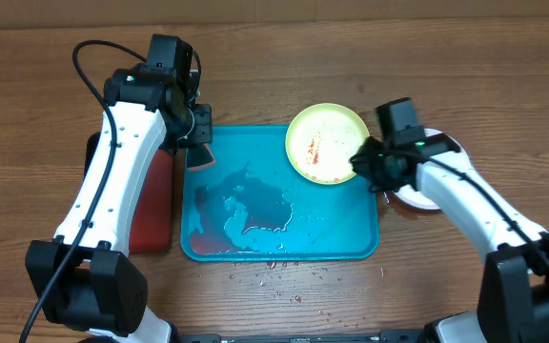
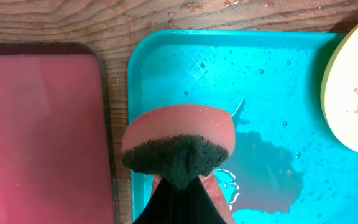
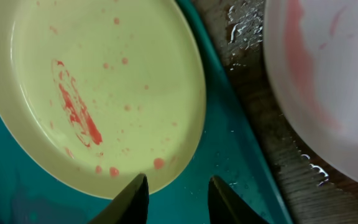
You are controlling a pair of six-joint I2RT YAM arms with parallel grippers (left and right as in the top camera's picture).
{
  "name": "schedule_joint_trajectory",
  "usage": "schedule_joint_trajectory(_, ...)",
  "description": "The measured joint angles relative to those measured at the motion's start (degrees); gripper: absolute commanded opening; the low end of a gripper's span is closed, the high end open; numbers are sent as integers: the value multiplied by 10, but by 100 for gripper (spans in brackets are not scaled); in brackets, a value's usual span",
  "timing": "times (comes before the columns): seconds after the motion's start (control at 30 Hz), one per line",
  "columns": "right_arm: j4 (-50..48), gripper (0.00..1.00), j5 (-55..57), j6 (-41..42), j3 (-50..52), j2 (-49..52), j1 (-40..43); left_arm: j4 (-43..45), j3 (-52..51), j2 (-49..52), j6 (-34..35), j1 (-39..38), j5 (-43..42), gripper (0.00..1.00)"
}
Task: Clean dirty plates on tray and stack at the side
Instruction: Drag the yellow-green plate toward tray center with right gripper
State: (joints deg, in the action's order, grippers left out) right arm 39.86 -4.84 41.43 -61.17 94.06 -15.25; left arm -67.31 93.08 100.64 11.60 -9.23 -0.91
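The yellow-green plate point(image 1: 327, 143) lies on the far right corner of the turquoise tray point(image 1: 351, 243), with red sauce smears point(image 3: 76, 112) on it. My right gripper point(image 1: 363, 162) is open at the plate's near rim point(image 3: 176, 199), one finger at the rim and the other over the tray point(image 3: 241, 180). The white plate point(image 1: 416, 198) sits on the table right of the tray, with pink smears point(image 3: 328, 81). My left gripper point(image 1: 198, 145) is shut on a pink sponge with a dark green pad point(image 2: 179, 134), above the tray's far left corner point(image 2: 260, 74). The light blue plate is out of view.
A dark red tray point(image 1: 155, 214) lies against the turquoise tray's left side and shows in the left wrist view point(image 2: 42, 124). A pool of reddish water point(image 1: 246, 205) covers the tray's left half. Small droplets and crumbs point(image 1: 274, 272) dot the table in front of the tray.
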Motion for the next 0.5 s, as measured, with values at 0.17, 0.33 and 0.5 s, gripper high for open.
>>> schedule_joint_trajectory(0.17,-34,29,44,31,-1,54,-32,0,0,0,0,0,0,4)
schedule_joint_trajectory(0.33,-28,12,44,35,-1,103,-32,-2,0,0,0,0,0,4)
schedule_joint_trajectory(0.5,-17,10,-17,11,-6,103,-45,-2,0,0,0,0,0,4)
